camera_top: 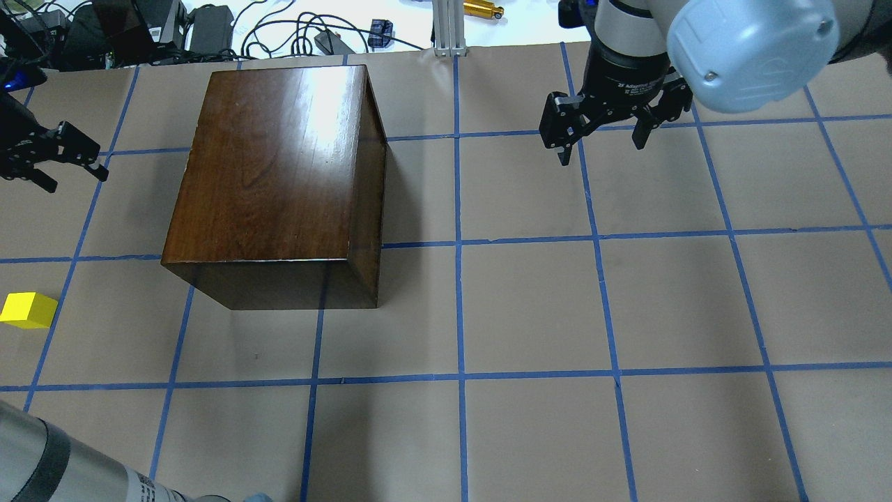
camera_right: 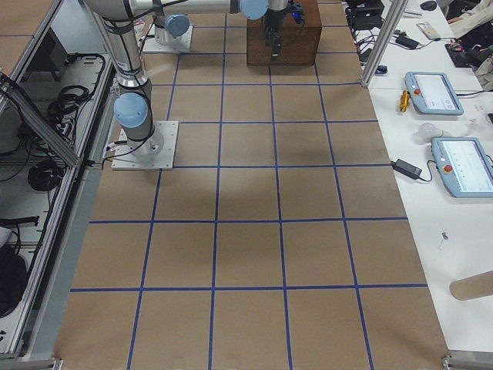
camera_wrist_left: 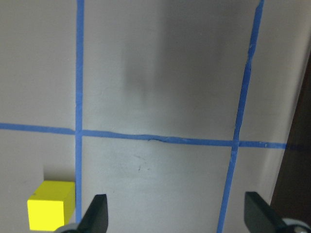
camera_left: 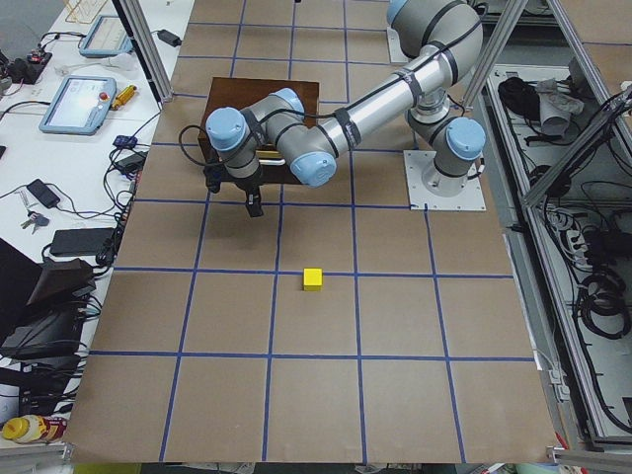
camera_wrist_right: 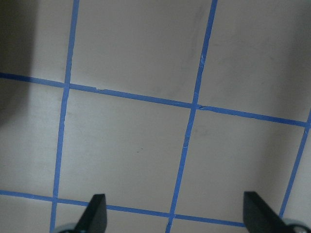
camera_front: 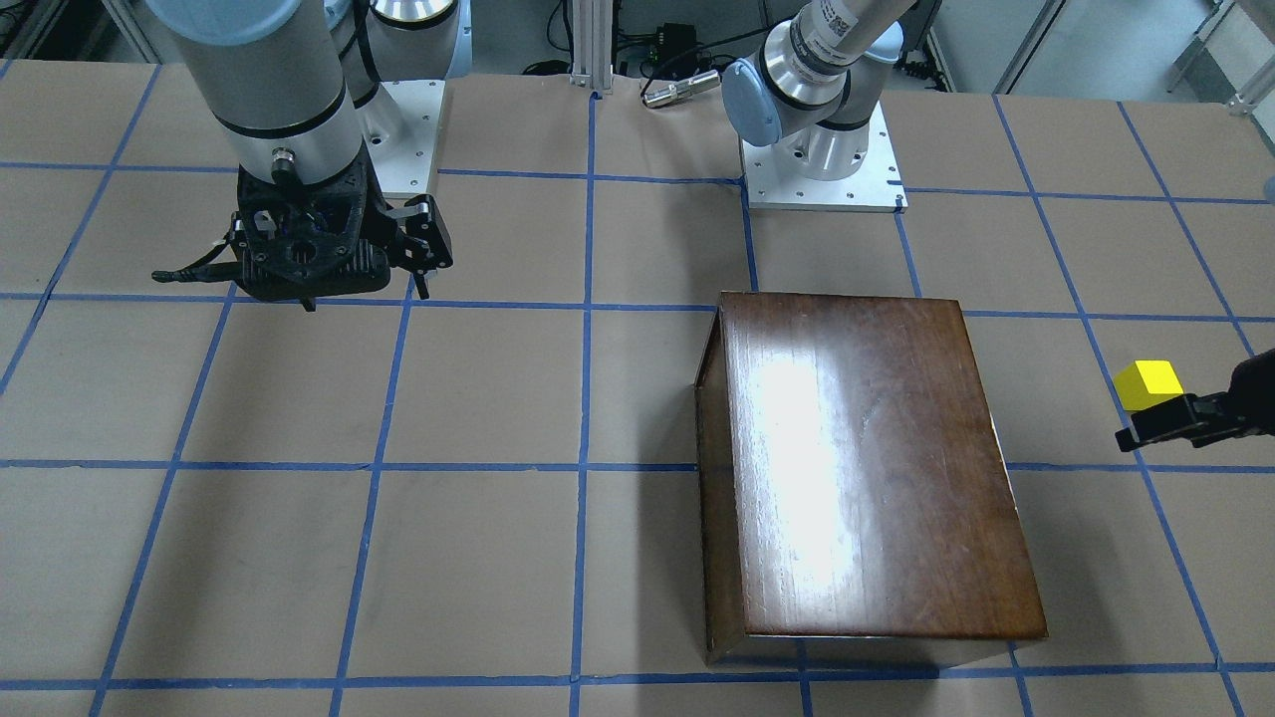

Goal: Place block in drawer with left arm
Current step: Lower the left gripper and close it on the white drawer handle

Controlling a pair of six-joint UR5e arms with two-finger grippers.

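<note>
**Overhead view:** The block (camera_top: 28,310) rests on the table (camera_top: 529,307) at the left edge, beside the wooden box (camera_top: 279,174). The left gripper (camera_top: 73,178) hangs farther from the robot than the block and apart from it, with jaws spread wide and empty. The right gripper (camera_top: 601,150), likewise spread and empty, is well apart across the table. No drawer shows pulled out.

**Left wrist view:** The block (camera_wrist_left: 51,212) lies at the lower left, outside one finger (camera_wrist_left: 97,213) and not between the two. The gripper likely needs to shift back toward the robot to centre it. As a cube, the block has no long axis to align with.
</note>
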